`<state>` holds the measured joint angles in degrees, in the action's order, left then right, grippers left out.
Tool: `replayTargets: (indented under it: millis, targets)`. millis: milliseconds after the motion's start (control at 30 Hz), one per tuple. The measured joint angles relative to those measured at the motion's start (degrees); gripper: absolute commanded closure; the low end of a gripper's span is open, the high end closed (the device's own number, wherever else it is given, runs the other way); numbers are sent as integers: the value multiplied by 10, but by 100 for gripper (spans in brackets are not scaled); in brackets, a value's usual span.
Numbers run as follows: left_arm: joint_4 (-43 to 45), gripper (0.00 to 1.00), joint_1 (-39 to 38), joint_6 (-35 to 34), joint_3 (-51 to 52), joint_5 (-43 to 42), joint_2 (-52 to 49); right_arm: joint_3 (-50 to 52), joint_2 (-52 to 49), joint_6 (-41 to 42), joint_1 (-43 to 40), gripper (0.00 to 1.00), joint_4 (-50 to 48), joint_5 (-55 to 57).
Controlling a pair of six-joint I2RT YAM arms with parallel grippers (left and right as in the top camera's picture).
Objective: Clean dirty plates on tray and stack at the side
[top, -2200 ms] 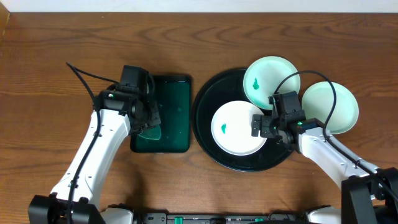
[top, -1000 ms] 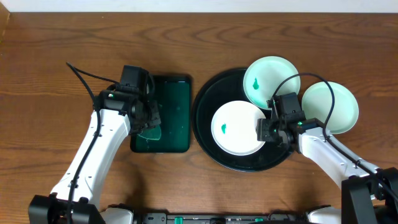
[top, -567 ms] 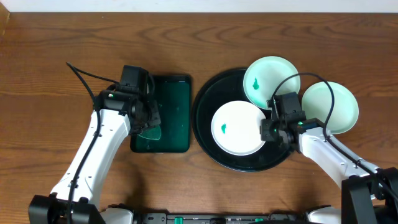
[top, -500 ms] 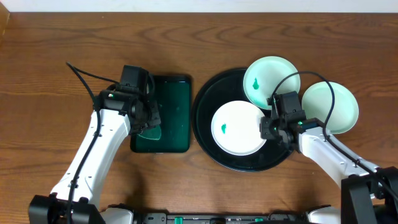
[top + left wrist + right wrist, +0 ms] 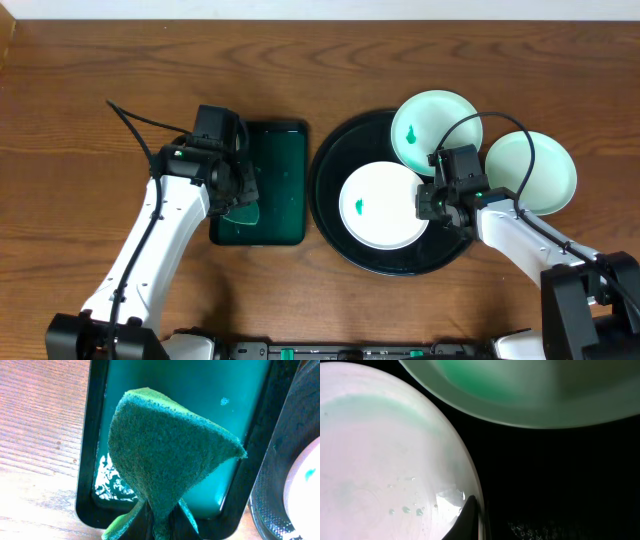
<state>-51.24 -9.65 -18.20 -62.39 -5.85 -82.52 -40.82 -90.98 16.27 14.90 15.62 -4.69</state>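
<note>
Holding step in hand, by judgement, w/ wiping to follow.

Overhead. Right gripper (image 5: pixel 424 204) closed on right rim of centre plate (image 5: pixel 378 205), lying flat inside black tray (image 5: pixel 328 200), green smear near middle. Left gripper (image 5: pixel 238 190) nipping sponge (image 5: pixel 240 210) above green tray (image 5: pixel 272 180), just left of black tray. Count: plates x3. Centre plate as above; second plate (image 5: pixel 435 128) at far-right of tray, overlapping rim, smear showing; third plate (image 5: pixel 535 172) on table (image 5: pixel 100 80) just right of tray, smear not made out. Black tray x1, green tray x1, sponge x1. No stack begun.

Left wrist. Sponge (image 5: pixel 165 455) folded to a cone, pinched at base by left gripper (image 5: pixel 156 527), jaws narrow on it. Green tray (image 5: pixel 200 390) beneath; black tray rim (image 5: pixel 295 435) at right.

Right wrist. Right gripper (image 5: pixel 479 520) clamped thin on edge of centre plate (image 5: pixel 385 450), droplets on surface. Second plate (image 5: pixel 530 395) overhanging behind; black tray floor (image 5: pixel 560 485) dark.

Next move, judged: carrying sponge across to smear while right arm steadies plate. Rim hold slight, so slip probable if pressed hard.
</note>
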Motion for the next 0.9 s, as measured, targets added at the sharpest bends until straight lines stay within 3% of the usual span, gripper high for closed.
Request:
replayTargets:
  millis: [33, 100, 233, 400, 900]
  targets:
    - [0, 93, 0, 0, 0, 0, 0, 0, 0, 0, 0, 98, -1, 0]
    - [0, 93, 0, 0, 0, 0, 0, 0, 0, 0, 0, 85, -1, 0]
    - [0, 93, 0, 0, 0, 0, 0, 0, 0, -2, 0, 83, -3, 5]
    - [0, 93, 0, 0, 0, 3, 0, 0, 0, 0, 0, 99, -12, 7]
    - [-12, 93, 0, 0, -12, 18, -7, 0, 0, 2, 0, 99, -11, 2]
